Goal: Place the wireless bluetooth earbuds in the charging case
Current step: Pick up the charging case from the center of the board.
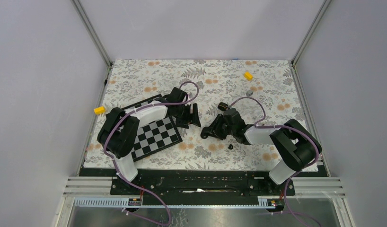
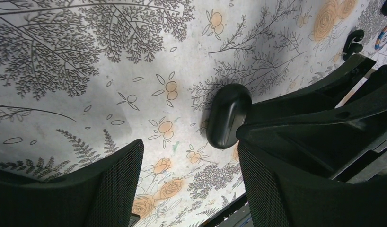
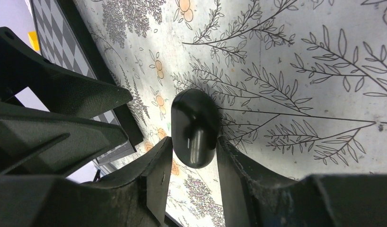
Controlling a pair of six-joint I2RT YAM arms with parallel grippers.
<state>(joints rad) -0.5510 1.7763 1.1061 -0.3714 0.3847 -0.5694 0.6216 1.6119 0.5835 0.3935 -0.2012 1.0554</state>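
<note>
We saw a table covered with a flowered cloth, which filled the middle of the top view. On its left part lay a chessboard, partly under the left arm. The left gripper was near the centre of the frame, just right of the chessboard. Its jaws stood wide apart, with only the cloth between them. The right gripper pointed toward it from the right. Its two fingers pressed on both sides of the charging case, so it held this black case by one end. The case was at the centre of the table, low over the cloth, and we could not tell if it touched the cloth. In the left wrist view it showed just beyond the open fingers. One yellow block lay at the left edge and another yellow block at the upper right. One earbud lay on the cloth just below the right gripper, apart from the case. We could not make out the second one with certainty.
</note>
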